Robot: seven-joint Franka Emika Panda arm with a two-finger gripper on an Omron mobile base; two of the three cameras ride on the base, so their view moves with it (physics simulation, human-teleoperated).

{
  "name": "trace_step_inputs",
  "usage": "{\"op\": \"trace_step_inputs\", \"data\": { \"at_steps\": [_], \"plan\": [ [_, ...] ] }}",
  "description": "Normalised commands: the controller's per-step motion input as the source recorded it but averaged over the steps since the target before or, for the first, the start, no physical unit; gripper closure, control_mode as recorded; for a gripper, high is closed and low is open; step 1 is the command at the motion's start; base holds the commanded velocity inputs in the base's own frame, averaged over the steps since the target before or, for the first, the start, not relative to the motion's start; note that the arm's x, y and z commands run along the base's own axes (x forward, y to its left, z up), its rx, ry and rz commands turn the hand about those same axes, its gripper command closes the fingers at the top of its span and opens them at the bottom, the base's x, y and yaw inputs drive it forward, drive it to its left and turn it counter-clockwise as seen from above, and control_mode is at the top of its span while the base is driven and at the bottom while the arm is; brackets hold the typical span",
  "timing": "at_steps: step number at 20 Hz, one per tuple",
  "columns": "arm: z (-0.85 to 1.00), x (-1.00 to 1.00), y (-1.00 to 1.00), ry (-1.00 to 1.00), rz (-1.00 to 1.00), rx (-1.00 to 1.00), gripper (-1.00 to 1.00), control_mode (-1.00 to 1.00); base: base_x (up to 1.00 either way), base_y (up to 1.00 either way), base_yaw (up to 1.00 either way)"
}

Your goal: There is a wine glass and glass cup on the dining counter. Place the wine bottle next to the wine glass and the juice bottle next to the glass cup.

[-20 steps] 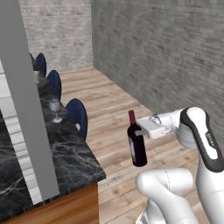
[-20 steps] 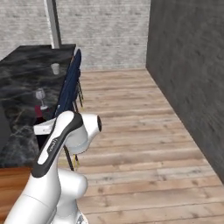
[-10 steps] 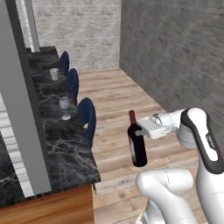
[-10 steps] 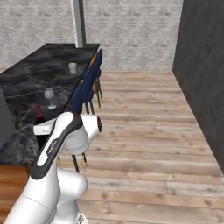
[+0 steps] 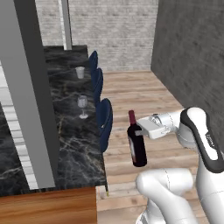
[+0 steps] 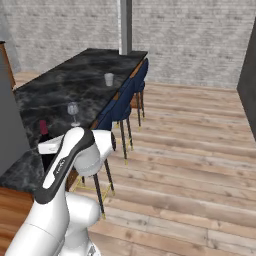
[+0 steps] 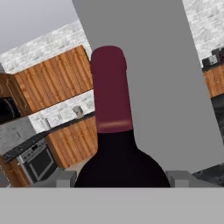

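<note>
Holding the wine bottle [image 5: 137, 146] upright by its shoulder, our gripper [image 5: 141, 131] has its jaws closed on it, out over the wood floor beside the dining counter [image 5: 72, 144]; the wine glass [image 5: 82, 106] and glass cup [image 5: 79, 72] stand on the slab, well apart

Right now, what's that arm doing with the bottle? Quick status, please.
Gripper shut on wine bottle, upright, off the dining counter. Wine glass waits by the blue stools. A stool back between.
</note>
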Motion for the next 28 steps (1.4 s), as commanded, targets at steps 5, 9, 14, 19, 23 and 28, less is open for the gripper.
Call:
{"op": "trace_step_inputs", "data": {
  "at_steps": [5,9,14,19,23,28],
  "plan": [
    [0.0,0.0,0.0,0.0,0.0,0.0,1.0,1.0,0.44,-0.37,0.3],
    [0.0,0.0,0.0,0.0,0.0,0.0,1.0,1.0,0.43,-0.34,0.35],
    [0.0,0.0,0.0,0.0,0.0,0.0,1.0,1.0,0.31,-0.36,0.38],
    [0.0,0.0,0.0,0.0,0.0,0.0,1.0,1.0,0.24,-0.36,0.41],
    [0.0,0.0,0.0,0.0,0.0,0.0,1.0,1.0,0.25,-0.37,0.4],
    [0.0,0.0,0.0,0.0,0.0,0.0,1.0,1.0,0.3,-0.41,0.31]
  ]
}}
